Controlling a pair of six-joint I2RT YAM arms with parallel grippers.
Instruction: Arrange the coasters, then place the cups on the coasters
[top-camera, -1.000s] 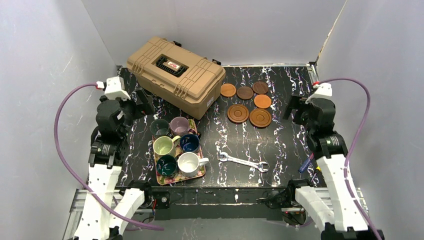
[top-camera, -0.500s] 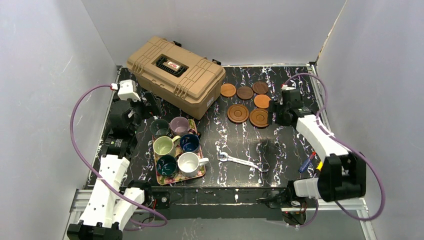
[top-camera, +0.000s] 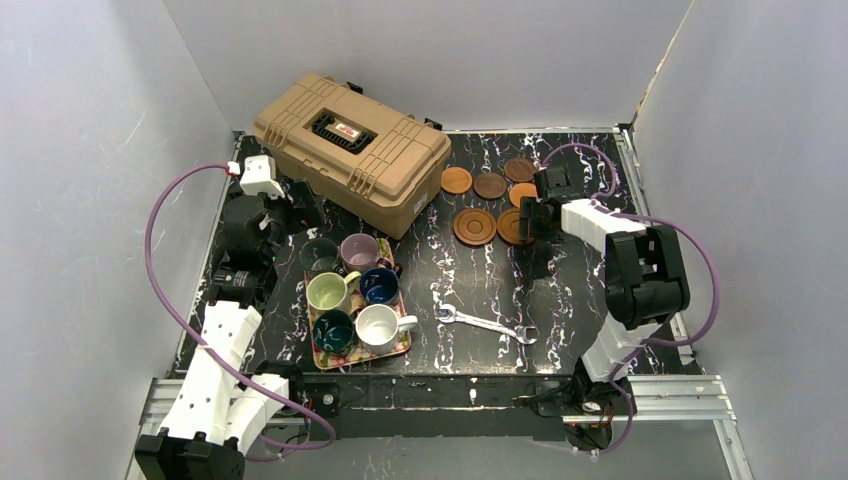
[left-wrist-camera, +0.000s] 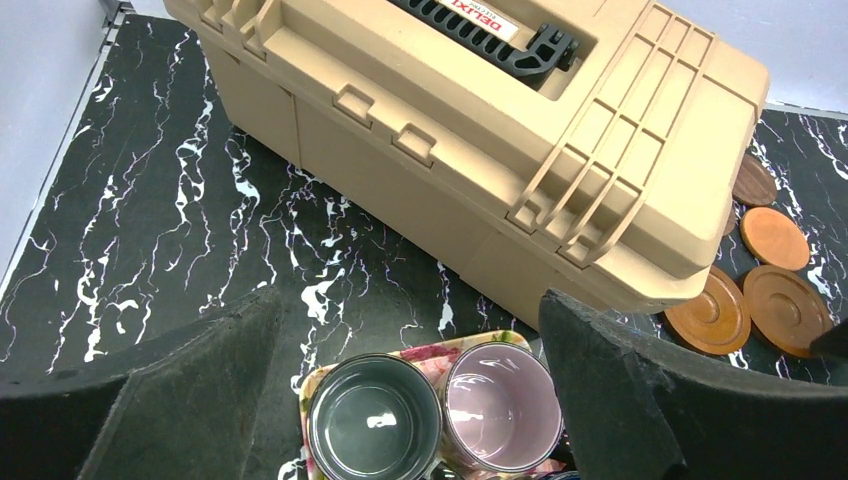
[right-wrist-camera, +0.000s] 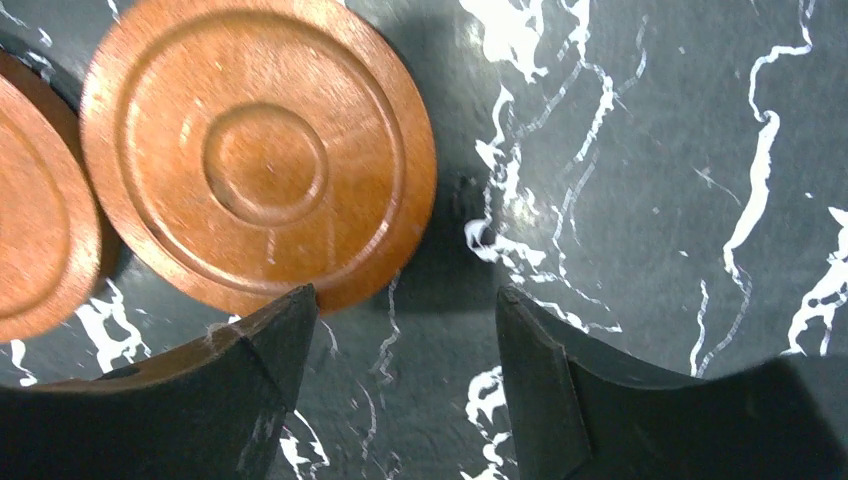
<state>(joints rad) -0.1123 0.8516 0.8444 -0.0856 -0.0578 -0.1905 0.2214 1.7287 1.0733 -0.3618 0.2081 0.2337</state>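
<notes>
Right arm has swung in from the table's right edge and reached forward. The right gripper (top-camera: 530, 215) now hangs low over the coasters (top-camera: 490, 185) at the back right, covering part of the nearer right-hand rimmed coaster (top-camera: 510, 232). Left arm has shifted only slightly. The left gripper (top-camera: 300, 205) sits between the toolbox (top-camera: 350, 150) and the tray (top-camera: 405, 346).

Meaning for the task: arranging is just starting, I judge. All six coasters lie in a loose cluster. All six cups (top-camera: 358, 250) stand on the tray, none on a coaster.

Right wrist view:
- right gripper (right-wrist-camera: 402, 300) has its jaws apart, with nothing between them but bare table (right-wrist-camera: 640, 200).
- one finger's tip (right-wrist-camera: 270, 330) overlaps the near rim of the rimmed coaster (right-wrist-camera: 260, 160); whether it touches, I cannot tell.
- a second coaster (right-wrist-camera: 35, 240) lies just beside, at the left edge of the view.
- the top view hides this contact area behind the gripper body.

Left wrist view:
- left gripper (left-wrist-camera: 410, 300) has its jaws wide apart and holds nothing.
- below it sit the dark green cup (left-wrist-camera: 375, 420) and the pink cup (left-wrist-camera: 500, 405).

Top view only: a wrench (top-camera: 487, 325) lies mid-table, well apart from both grippers.
</notes>
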